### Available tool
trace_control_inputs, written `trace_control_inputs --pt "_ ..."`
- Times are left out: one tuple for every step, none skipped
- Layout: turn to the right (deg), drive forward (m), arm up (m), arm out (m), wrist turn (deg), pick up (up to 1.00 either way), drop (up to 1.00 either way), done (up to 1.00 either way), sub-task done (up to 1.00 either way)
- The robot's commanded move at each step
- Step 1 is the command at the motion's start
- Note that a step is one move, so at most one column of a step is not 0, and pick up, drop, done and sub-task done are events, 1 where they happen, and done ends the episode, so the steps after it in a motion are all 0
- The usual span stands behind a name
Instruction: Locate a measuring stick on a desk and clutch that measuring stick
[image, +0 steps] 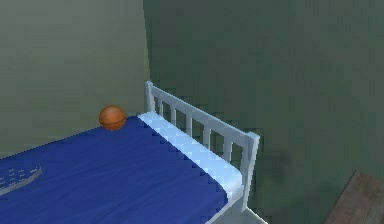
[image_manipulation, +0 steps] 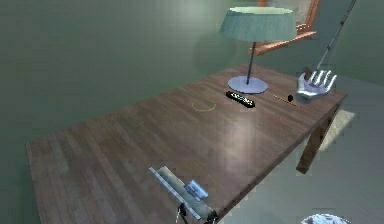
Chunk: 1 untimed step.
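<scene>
Measuring stick (image_manipulation: 170, 183), as far as its shape suggests: a long, flat grey strip with paler edges, lying slantwise on the near part of a wooden desk (image_manipulation: 110, 150), close to the desk's front edge. At the strip's nearer end, by the bottom edge of the arm side view, is a small dark shape that looks like the gripper (image_manipulation: 184, 211). Its far end is hard to make out, so I cannot tell how its fingers stand or whether it holds anything. I also cannot tell whether it touches the measuring stick. A small white block (image_manipulation: 196, 188) sits just beside the strip on its right.

Farther out on the brown plank desktop lies a thin yellow ring (image_manipulation: 204, 103). To the right of the ring is a short dark bar (image_manipulation: 241, 98) with pale marks. Behind the bar stands a table lamp (image_manipulation: 255, 30) with a pale green shade and a round base. Near the desk's far right corner is a white statue of a hand (image_manipulation: 318, 86), upright. An orange-framed window is in the green wall behind the lamp.

In the forward view, a bed (image: 100, 175) with a deep blue cover fills the lower left. A white slatted rail (image: 200, 125) runs along its right end. An orange ball (image: 112, 118) rests on the bed in the corner by the wall.
</scene>
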Motion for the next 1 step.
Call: trace_control_inputs --pt "0.0 0.0 0.0 0.0 0.0 1.0 0.0 0.0 0.0"
